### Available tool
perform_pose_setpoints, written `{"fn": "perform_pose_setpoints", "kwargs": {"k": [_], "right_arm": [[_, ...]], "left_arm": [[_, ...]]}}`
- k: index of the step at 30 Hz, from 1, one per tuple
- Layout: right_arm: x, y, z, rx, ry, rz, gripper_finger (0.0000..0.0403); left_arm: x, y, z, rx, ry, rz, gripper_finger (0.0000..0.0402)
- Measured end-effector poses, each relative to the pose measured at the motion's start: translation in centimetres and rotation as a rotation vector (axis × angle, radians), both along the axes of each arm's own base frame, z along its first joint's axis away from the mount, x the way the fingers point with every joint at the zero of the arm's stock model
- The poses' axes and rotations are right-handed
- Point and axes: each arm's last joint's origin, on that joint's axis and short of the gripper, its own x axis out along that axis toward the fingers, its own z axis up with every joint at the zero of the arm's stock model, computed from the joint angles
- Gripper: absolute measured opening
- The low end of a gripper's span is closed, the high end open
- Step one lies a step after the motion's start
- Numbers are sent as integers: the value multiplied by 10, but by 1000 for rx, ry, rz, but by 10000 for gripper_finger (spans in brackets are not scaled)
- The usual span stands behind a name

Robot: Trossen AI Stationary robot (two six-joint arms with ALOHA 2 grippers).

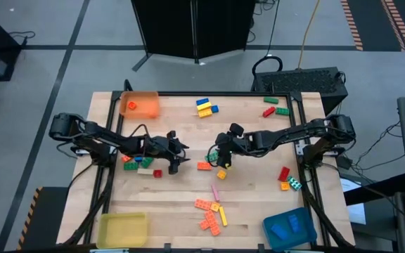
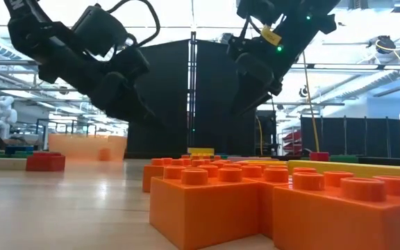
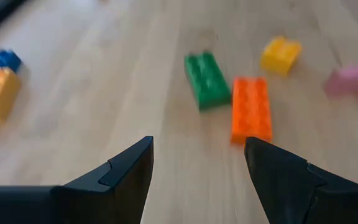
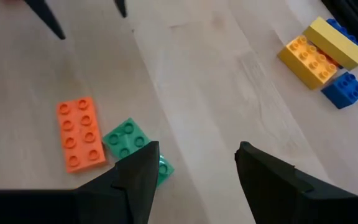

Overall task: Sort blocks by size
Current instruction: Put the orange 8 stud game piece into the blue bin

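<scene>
Blocks lie scattered on the wooden table (image 1: pixel 259 204). At its middle an orange block (image 1: pixel 204 166) and a green block (image 1: pixel 215 153) lie flat side by side, with a small yellow block (image 1: pixel 221 174) close by. My left gripper (image 1: pixel 176 160) stands open just left of them, pointing at them; its wrist view shows the green block (image 3: pixel 207 78) and the orange block (image 3: pixel 252 107) ahead of its fingers (image 3: pixel 197 146). My right gripper (image 1: pixel 220 156) hangs open over the green block (image 4: pixel 129 142), one finger hiding part of it, beside the orange block (image 4: pixel 79 134).
An orange tray (image 1: pixel 139 104) stands far left, a yellow tray (image 1: pixel 121 228) near left, a blue tray (image 1: pixel 290 228) near right. More blocks lie in groups: yellow and blue (image 1: pixel 204 107) at the far middle, orange and pink (image 1: pixel 209 211) at the near middle, others (image 1: pixel 139 163) under the left arm.
</scene>
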Motion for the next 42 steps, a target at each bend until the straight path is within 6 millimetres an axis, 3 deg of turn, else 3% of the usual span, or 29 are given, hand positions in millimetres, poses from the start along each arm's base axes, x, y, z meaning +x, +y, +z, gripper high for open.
{"fn": "perform_pose_setpoints", "kwargs": {"k": [10, 25, 33, 42], "right_arm": [[2, -13, 2, -8, -23, -34, 205], [3, -23, 4, -72, -36, -62, 205], [1, -52, 5, -99, -32, -111, 205], [0, -82, 7, 19, -97, -85, 205]], "left_arm": [[-3, -4, 16, -28, 166, 7, 254], [-50, 0, 41, -220, 346, 324, 254], [-64, 0, 37, -295, 456, 446, 254], [-71, 0, 33, -346, 519, 521, 254]]}}
